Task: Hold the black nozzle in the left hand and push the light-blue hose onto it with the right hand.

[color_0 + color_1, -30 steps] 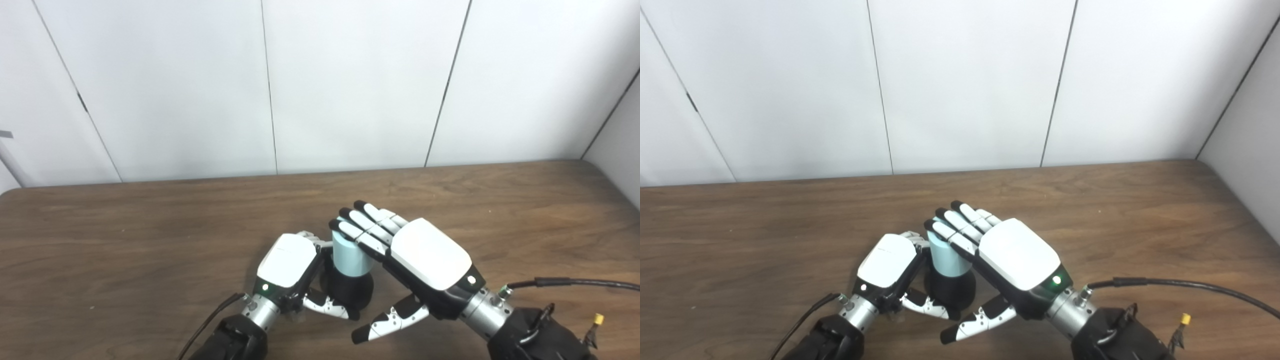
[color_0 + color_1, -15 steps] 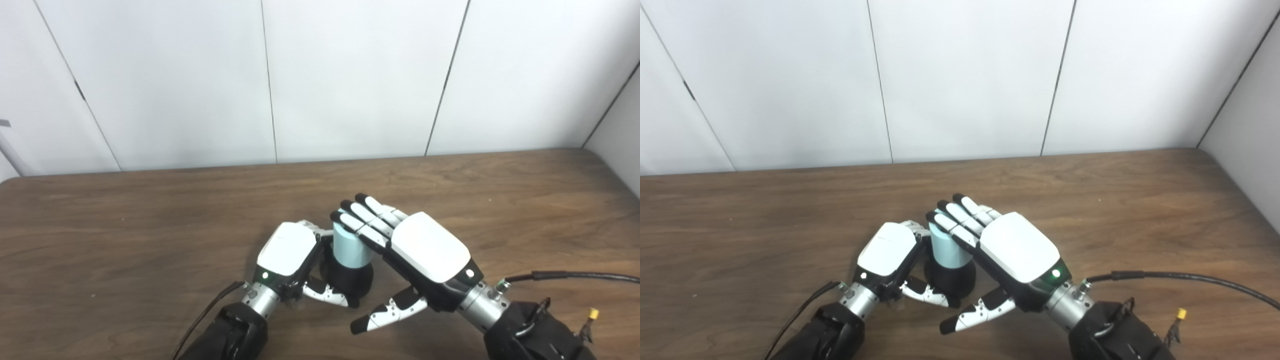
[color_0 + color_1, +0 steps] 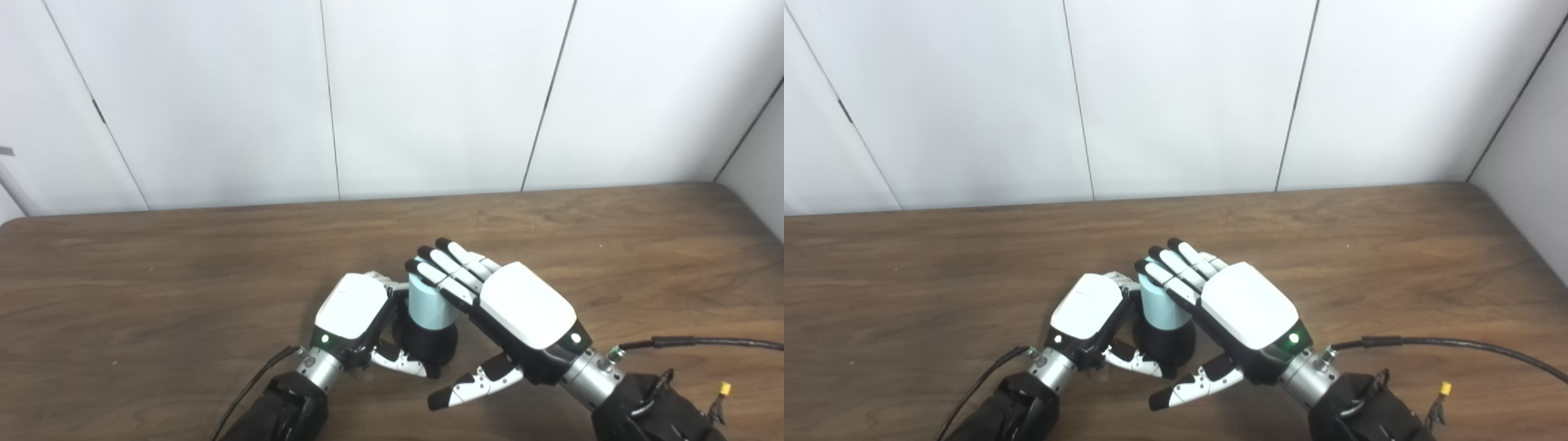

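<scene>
The left hand (image 3: pixel 354 311) comes in low from the near edge of the wooden table (image 3: pixel 153 294), back upward, its fingers curled round the far side of the black nozzle (image 3: pixel 429 346) and its thumb wrapped across the near side of the flared base, so the nozzle is clasped and stands upright on the table a little right of the middle, close to the near edge. The light-blue hose (image 3: pixel 429 303), a short pale cylinder, sits upright on top of the nozzle, its lower end meeting the black base. The right hand (image 3: pixel 514 309) slants in from the near right, back upward, with its fingers (image 3: pixel 444 272) stretched out nearly straight and lying over the hose's top and right flank; the thumb (image 3: pixel 471 387) sticks out below toward the near edge, apart from both parts. The fingers rest against the hose rather than wrapping it, so whether this amounts to a hold cannot be told. A black cable (image 3: pixel 704 343) runs from the right wrist toward the table's right edge. Compared with a second ago, the whole scene sits slightly higher in the picture, which is the camera's shift; against half a second ago the hands, hose and nozzle stand almost exactly as they were, the right thumb perhaps a touch lower.
</scene>
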